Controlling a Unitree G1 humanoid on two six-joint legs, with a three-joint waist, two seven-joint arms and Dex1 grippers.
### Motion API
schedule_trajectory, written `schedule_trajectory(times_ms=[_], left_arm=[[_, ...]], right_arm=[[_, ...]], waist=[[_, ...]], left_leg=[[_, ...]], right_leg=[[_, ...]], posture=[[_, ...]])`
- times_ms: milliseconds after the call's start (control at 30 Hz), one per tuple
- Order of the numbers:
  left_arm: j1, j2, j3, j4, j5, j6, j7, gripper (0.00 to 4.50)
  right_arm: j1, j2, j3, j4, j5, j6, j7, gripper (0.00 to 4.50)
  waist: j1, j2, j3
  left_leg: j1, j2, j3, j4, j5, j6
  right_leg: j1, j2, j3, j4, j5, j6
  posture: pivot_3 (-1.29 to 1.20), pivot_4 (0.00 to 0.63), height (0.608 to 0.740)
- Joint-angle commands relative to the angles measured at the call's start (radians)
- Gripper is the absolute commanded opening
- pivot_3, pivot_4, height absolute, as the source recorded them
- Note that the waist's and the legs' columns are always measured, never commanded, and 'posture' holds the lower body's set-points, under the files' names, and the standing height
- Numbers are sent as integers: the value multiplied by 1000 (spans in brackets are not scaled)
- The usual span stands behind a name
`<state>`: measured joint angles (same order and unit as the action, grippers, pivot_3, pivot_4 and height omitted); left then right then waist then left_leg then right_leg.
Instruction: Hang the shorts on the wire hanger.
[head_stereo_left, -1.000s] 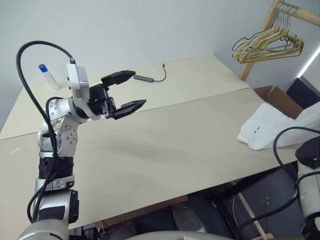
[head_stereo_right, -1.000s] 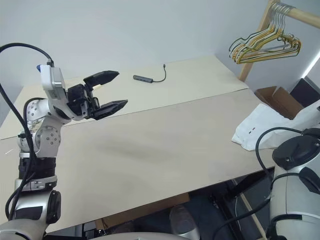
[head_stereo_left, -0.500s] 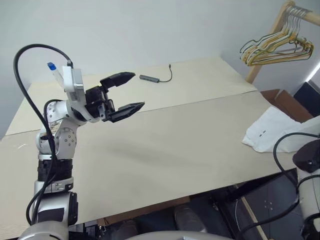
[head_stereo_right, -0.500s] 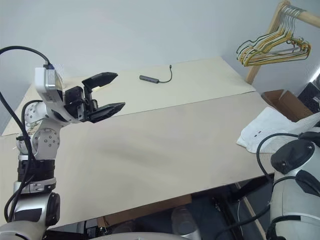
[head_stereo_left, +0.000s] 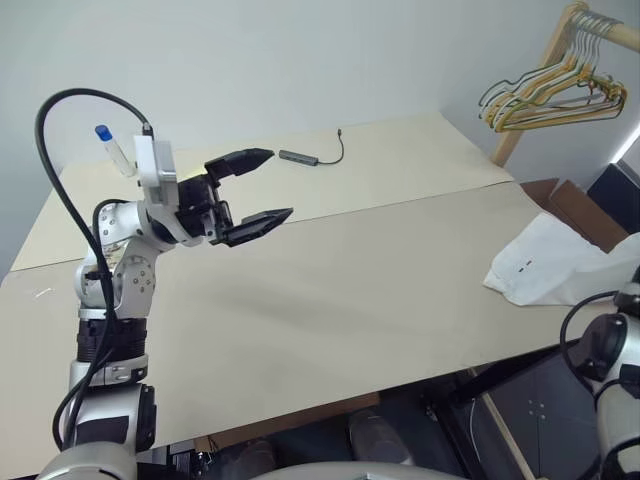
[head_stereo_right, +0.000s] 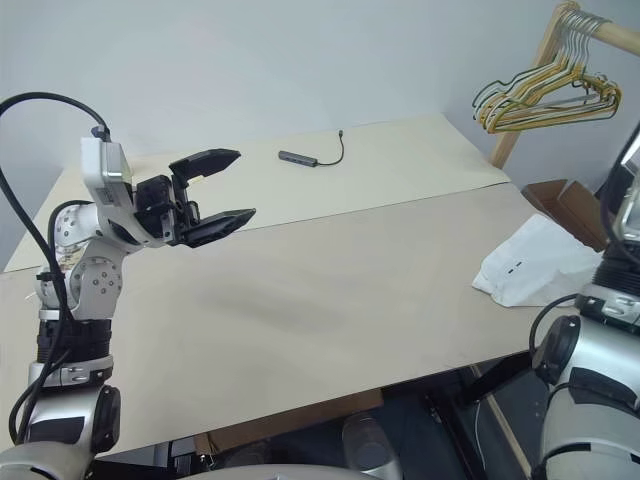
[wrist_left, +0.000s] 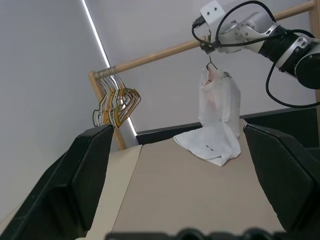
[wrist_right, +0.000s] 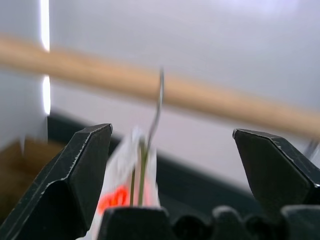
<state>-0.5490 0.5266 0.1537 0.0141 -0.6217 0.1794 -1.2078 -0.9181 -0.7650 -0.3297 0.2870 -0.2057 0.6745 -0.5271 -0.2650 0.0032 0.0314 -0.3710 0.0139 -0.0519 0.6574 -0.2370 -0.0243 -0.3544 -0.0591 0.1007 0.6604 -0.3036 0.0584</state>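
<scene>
My left claw (head_stereo_left: 278, 183) hangs above the table (head_stereo_left: 350, 290) with its two black fingers spread wide and nothing between them. It points across the table toward 3 o'clock in my head view. My right claw (wrist_right: 170, 131) is also spread wide. Through its wrist camera I see the silvery hook of the wire hanger (wrist_right: 159, 100) standing in the gap between the fingers, and neither finger is clamped on it. I cannot tell whether the hook touches either finger.

Behind the hook runs the wooden rod (wrist_left: 165, 50). I cannot tell whether the hook rests on the rod or only sits close under it. Below the hook, the thin olive wire goes down into the shorts (wrist_left: 218, 100). The left wrist camera shows the white cloth draped from the hanger under my raised right arm. The lower part of the cloth lies spread on the table's edge, with tiny dark marks near the hem.

In the head view the shorts sit at 3 o'clock, at the table's right-hand edge. A cardboard box (head_stereo_left: 560, 200) is just beyond them. The bunch of yellow and dark hangers (head_stereo_left: 550, 95) hangs on the rod at about 2 o'clock. A small grey adapter with a cable (head_stereo_left: 300, 157) lies on the table at 12 o'clock. A blue-capped bottle (head_stereo_left: 110, 148) stands at 10 o'clock, behind my left wrist.
</scene>
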Motion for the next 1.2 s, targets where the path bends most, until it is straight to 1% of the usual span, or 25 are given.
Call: schedule_trajectory(times_ms=[33, 133, 233, 300, 333, 400, 433, 500, 667, 767, 900, 1033, 1200], left_arm=[[7, 43, 9, -6, 39, 1, 32, 4500], [43, 77, 22, -28, 65, 42, 92, 4500], [97, 105, 44, -60, 62, 70, 133, 4500], [162, 110, 64, -94, 97, 42, 182, 4500], [184, 112, 69, -107, 111, 33, 201, 4500], [242, 107, 96, -142, 107, 42, 243, 4500], [261, 105, 105, -156, 104, 46, 257, 4500], [320, 107, 130, -204, 82, 72, 280, 4500], [443, 122, 157, -298, 45, 113, 285, 4500], [505, 121, 168, -344, 19, 144, 300, 4500], [566, 121, 171, -387, 33, 154, 332, 4500], [593, 122, 164, -410, 36, 158, 350, 4500], [585, 126, 149, -403, 57, 155, 367, 4500]], right_arm=[[-10, 5, 91, -81, -20, -112, 103, 4478], [3, 46, 164, -117, 55, -174, 306, 4478], [21, 80, 224, -146, 61, -217, 421, 4478], [49, 100, 297, -177, 67, -262, 535, 4478], [59, 106, 319, -187, 67, -277, 573, 4478], [104, 107, 410, -232, 67, -308, 708, 4478], [121, 106, 440, -249, 64, -320, 756, 4478], [179, 99, 500, -311, 98, -322, 899, 4478], [287, 75, 571, -375, 125, -344, 1111, 4478], [336, 62, 587, -381, 140, -356, 1200, 4478], [387, 42, 602, -389, 141, -366, 1293, 4478], [409, 40, 626, -376, 108, -391, 1323, 4478], [411, 67, 631, -362, 75, -384, 1310, 4478]], waist=[[-2, 0, 0], [0, -1, 0], [4, -2, 1], [17, -2, 2], [29, -3, 2], [50, -4, 3], [63, -5, 3], [90, -7, 5], [177, -12, 8], [226, -14, 9], [275, -20, 12], [297, -21, 13], [313, -23, 14]], left_leg=[[0, 0, 0, 0, 0, 0], [0, 0, -1, 0, 0, 0], [2, 1, -1, 0, 0, 0], [1, 1, -2, 0, 0, 0], [1, 1, -2, -1, 0, 0], [1, 1, -3, -1, -1, 1], [1, 1, -3, -1, -1, 1], [1, 1, -4, -1, -1, 1], [0, 1, -3, -1, -1, 1], [0, 1, -3, 0, -1, 1], [1, 1, -2, 0, -1, 1], [1, 1, -2, 0, -1, 0], [1, 1, -1, 0, -1, 0]], right_leg=[[0, 0, 0, 0, 0, 0], [0, 1, 0, 0, 0, 0], [1, 1, 0, 0, 0, 0], [1, 0, -1, 1, 0, 0], [0, 0, -1, 0, 0, 0], [0, 0, -1, 1, 0, 0], [-1, 0, -1, 0, 0, 0], [-1, 0, -2, 0, 0, -1], [-1, -1, -3, 0, 0, -1], [-2, -1, -4, 0, 1, -1], [-1, 0, -5, 1, 1, -3], [-1, 0, -5, 1, 1, -4], [-2, 0, -5, 0, 1, -4]], posture=[[-167, 0, 740], [-167, 0, 740], [-113, 0, 740], [-70, 0, 740], [-70, 0, 740], [-38, 0, 740], [-38, 0, 740], [0, 0, 740], [73, 0, 740], [125, 0, 740], [161, 0, 740], [180, 0, 740], [186, 0, 740]])
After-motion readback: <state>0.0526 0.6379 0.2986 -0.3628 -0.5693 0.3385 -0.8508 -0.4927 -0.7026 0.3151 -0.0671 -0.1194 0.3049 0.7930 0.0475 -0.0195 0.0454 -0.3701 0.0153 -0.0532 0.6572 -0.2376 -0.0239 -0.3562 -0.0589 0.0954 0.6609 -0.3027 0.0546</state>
